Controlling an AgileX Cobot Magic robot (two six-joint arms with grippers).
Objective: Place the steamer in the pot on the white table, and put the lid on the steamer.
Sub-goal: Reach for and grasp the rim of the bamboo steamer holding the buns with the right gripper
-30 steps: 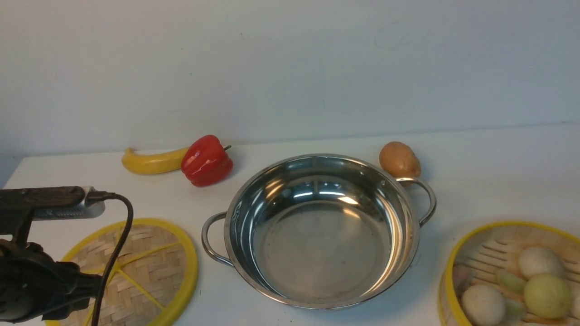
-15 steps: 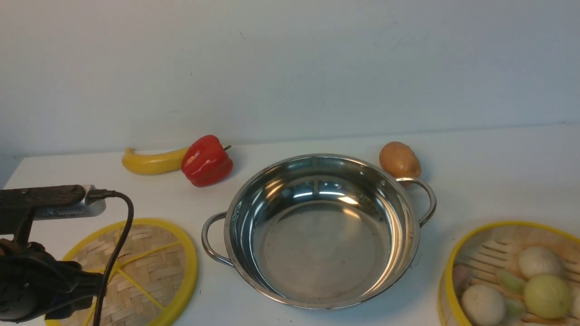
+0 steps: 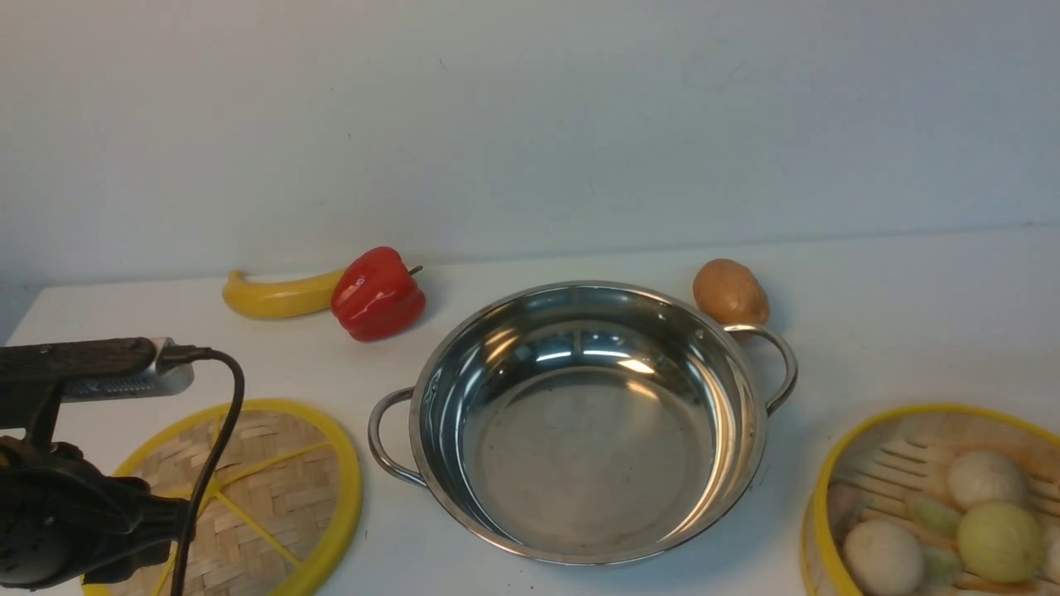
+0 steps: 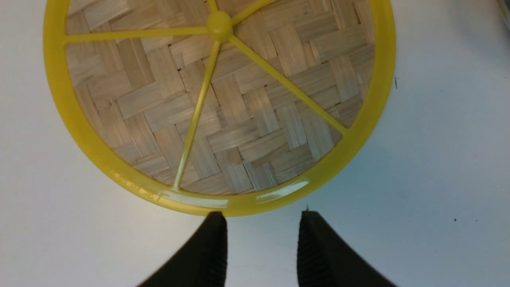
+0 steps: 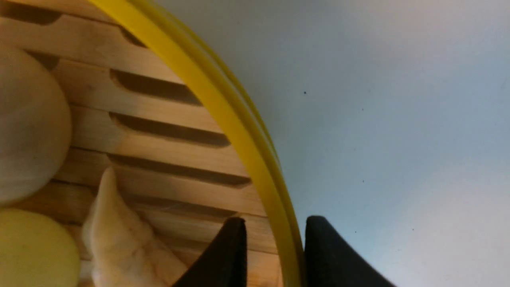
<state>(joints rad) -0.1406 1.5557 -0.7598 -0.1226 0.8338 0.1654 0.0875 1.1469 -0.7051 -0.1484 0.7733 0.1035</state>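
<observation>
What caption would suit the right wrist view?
Right gripper straddling the yellow rim of the round slatted bamboo steamer, pale food inside, on the white table.

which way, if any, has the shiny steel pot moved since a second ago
No. The shiny steel pot keeps one handle just in front of the brown potato.

A plain pale wall (image 3: 530,124) stands behind the white table (image 3: 911,331), under soft, even light
</observation>
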